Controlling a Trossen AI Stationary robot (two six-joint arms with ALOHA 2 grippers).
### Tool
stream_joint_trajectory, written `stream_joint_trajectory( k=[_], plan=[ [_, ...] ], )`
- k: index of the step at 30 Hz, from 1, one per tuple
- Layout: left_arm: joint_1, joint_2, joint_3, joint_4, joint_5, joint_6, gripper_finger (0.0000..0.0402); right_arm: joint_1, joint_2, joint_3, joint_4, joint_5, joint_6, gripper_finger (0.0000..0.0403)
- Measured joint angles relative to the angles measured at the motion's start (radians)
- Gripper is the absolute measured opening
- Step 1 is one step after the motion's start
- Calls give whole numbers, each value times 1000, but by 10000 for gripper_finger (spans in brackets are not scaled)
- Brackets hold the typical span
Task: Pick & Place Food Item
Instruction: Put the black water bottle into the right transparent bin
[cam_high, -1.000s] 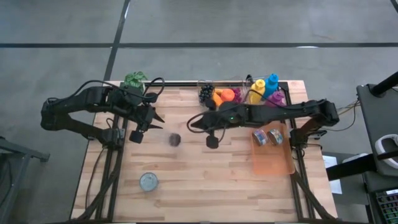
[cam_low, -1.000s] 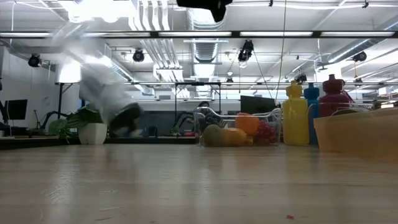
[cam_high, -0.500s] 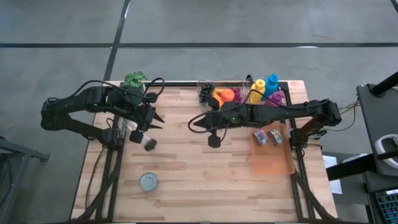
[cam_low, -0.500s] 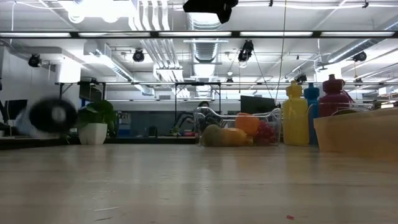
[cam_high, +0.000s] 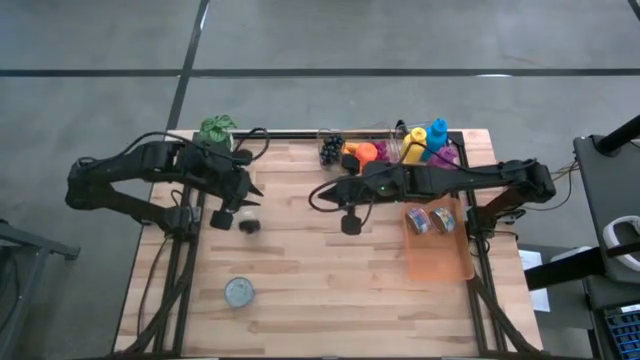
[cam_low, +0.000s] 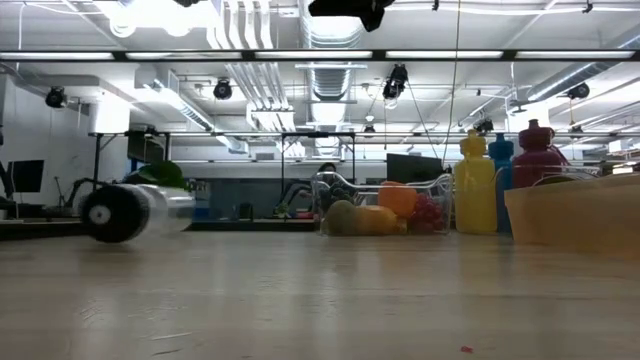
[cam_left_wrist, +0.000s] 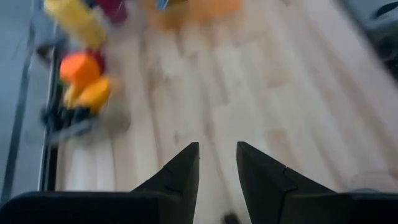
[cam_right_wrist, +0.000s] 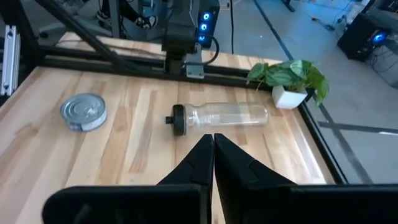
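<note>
A clear plastic bottle (cam_right_wrist: 221, 116) with a black cap is lying on its side on the wooden bench (cam_high: 330, 280), near the left end effector (cam_high: 252, 187), whose fingers (cam_left_wrist: 180, 174) are standing slightly apart and gripping nothing. The right end effector (cam_high: 314, 198) is hovering over the middle of the bench with its fingers pressed together, also empty. A tin can (cam_high: 238, 292) is sitting well apart from the bottle, toward the front edge, while a small potted plant (cam_high: 217, 128) is occupying the back left corner. Along the back edge, a clear plastic bin of fruit (cam_high: 352, 152) is standing beside coloured bottles (cam_high: 428, 141), and an orange tray (cam_high: 437, 245) is holding two small tins on the right.
</note>
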Motion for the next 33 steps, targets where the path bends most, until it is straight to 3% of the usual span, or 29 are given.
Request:
stream_joint_trajectory(
  k=[5,12,20,33],
  plan=[
    [1,6,-90,1,-160,-120,109,9,-5,0,-40,0,0,8],
    [2,6,-250,44,-353,-461,109,27,-18,-4,-72,-1,0,8],
    [2,7,-489,266,-360,-630,109,26,-19,-138,18,-1,49,8],
    [3,7,-828,871,-349,-630,109,-21,-18,-427,265,25,162,8]
  ],
)
